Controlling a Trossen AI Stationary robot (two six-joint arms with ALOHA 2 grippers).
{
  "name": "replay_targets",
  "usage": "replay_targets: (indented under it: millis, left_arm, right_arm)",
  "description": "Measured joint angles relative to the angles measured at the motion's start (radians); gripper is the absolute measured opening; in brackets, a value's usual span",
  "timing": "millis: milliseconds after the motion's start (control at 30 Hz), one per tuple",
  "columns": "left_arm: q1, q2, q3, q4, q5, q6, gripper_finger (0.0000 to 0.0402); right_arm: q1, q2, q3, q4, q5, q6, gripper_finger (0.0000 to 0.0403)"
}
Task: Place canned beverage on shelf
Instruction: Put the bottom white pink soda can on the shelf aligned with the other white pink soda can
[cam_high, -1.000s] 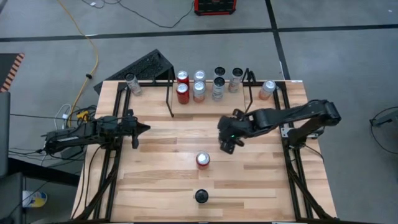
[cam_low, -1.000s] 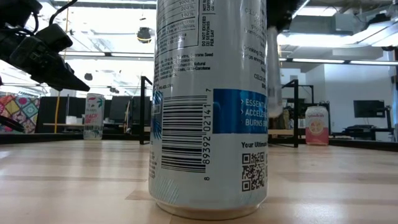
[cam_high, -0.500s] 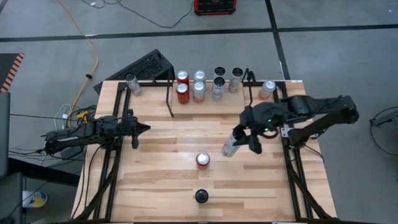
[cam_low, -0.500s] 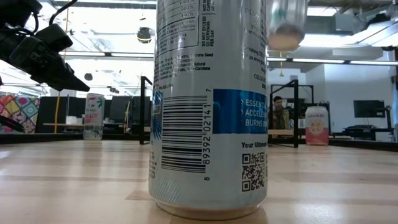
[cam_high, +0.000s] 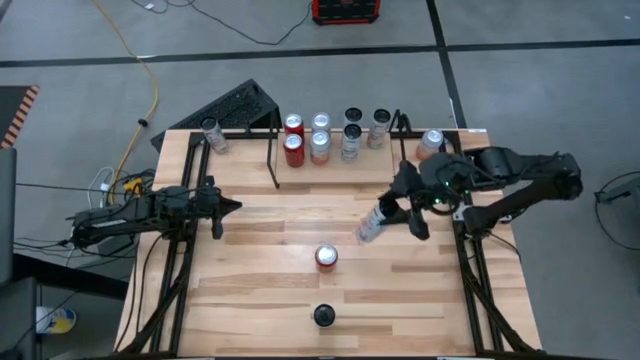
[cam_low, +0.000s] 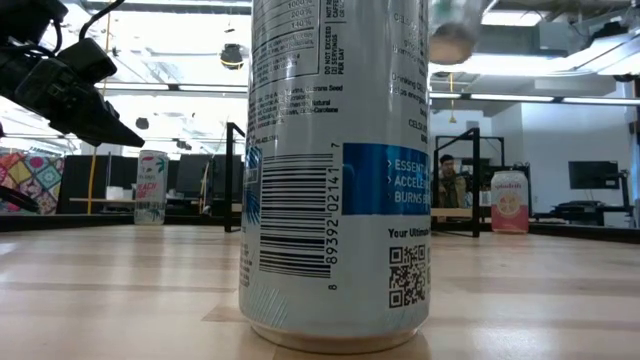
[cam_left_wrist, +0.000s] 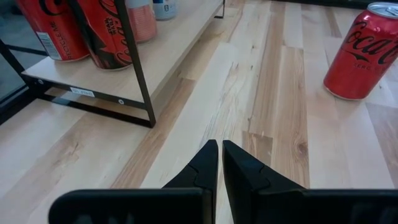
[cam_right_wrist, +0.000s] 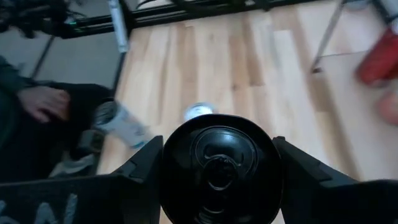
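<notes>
here the right gripper (cam_high: 393, 217) is clamped on a silver can (cam_high: 371, 226), tilted in the air over the table (cam_high: 260, 300), well short of the shelf (cam_high: 335, 150); the left gripper (cam_left_wrist: 220, 163) rests pinched together; a red can (cam_left_wrist: 362, 51) reads "coca"; the nearest can (cam_low: 340, 170) reads "burns".

The right tool (cam_high: 397, 213) now sits farther toward the worktop's (cam_high: 260, 300) right side and nearer the shelf (cam_high: 335, 135) than a second ago, carrying a silver can (cam_high: 371, 224) tilted in its grip (a second ago the arm hid it). In the low view the can's base (cam_low: 452, 38) hangs higher.
</notes>
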Motion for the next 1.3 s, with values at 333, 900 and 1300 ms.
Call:
replay_targets:
  millis: [333, 900, 1300]
  left_arm:
    - [0.0, 0.0, 0.0, 0.0, 0.0, 0.0, 0.0011]
    - [0.0, 0.0, 0.0, 0.0, 0.0, 0.0, 0.0011]
    - [0.0, 0.0, 0.0, 0.0, 0.0, 0.0, 0.0011]
  right_arm:
    - [-0.238, 0.028, 0.0, -0.011, 0.01, -0.216, 0.0216]
    - [-0.664, 0.223, 0.0, -0.095, -0.154, -0.62, 0.0217]
    - [-0.792, 0.4, 0.001, -0.049, -0.188, -0.654, 0.0217]
